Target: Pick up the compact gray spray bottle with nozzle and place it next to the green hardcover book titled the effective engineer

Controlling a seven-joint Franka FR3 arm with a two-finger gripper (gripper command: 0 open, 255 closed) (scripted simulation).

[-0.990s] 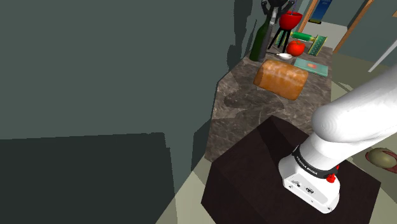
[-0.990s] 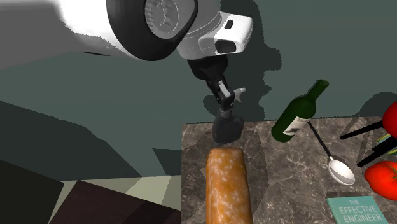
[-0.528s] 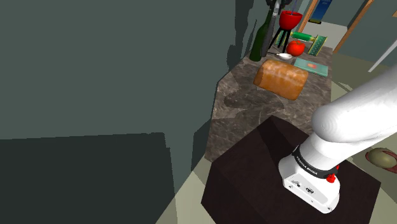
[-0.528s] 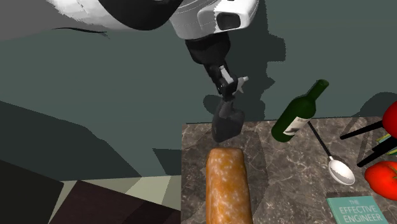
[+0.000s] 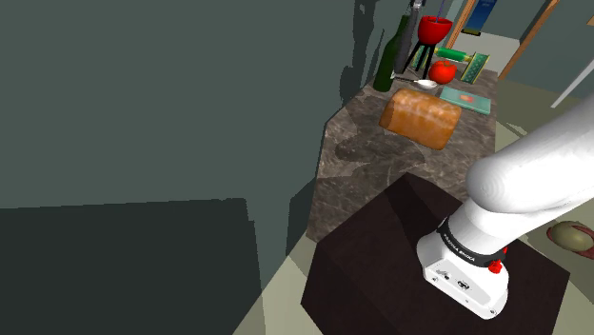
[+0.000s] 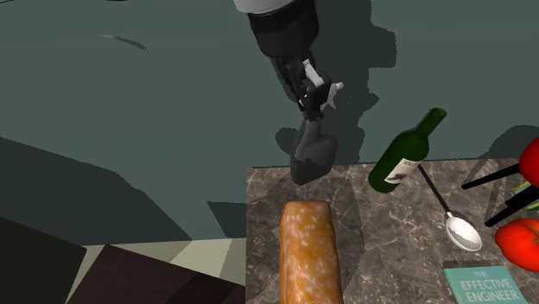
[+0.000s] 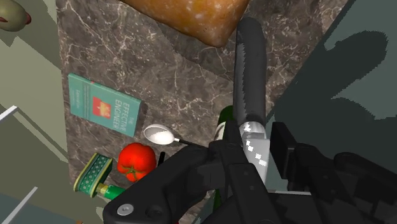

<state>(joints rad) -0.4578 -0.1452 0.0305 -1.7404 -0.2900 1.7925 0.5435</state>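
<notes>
My black gripper (image 6: 313, 86) is shut on the white nozzle head of the dark gray spray bottle (image 6: 309, 155). The bottle hangs tilted in the air, just above the far corner of the marble table (image 6: 380, 250). In the wrist view the bottle (image 7: 248, 76) stretches away from my gripper (image 7: 254, 149). The teal-green book (image 6: 484, 289) titled The Effective Engineer lies flat near the second exterior view's lower right, well away from the bottle. It also lies beyond the bread in the shoulder view, book (image 5: 466, 99), and beside the spoon in the wrist view, book (image 7: 105, 105).
A long bread loaf (image 6: 307, 250) lies below the hanging bottle. A green wine bottle (image 6: 402, 155) and a spoon lie between the bottle and the book, and a red tomato lies beyond the spoon. A red bowl (image 5: 435, 27) sits on a black stand.
My gripper has risen with the spray bottle in it, lifting the bottle off the table corner. Nothing else has moved.
</notes>
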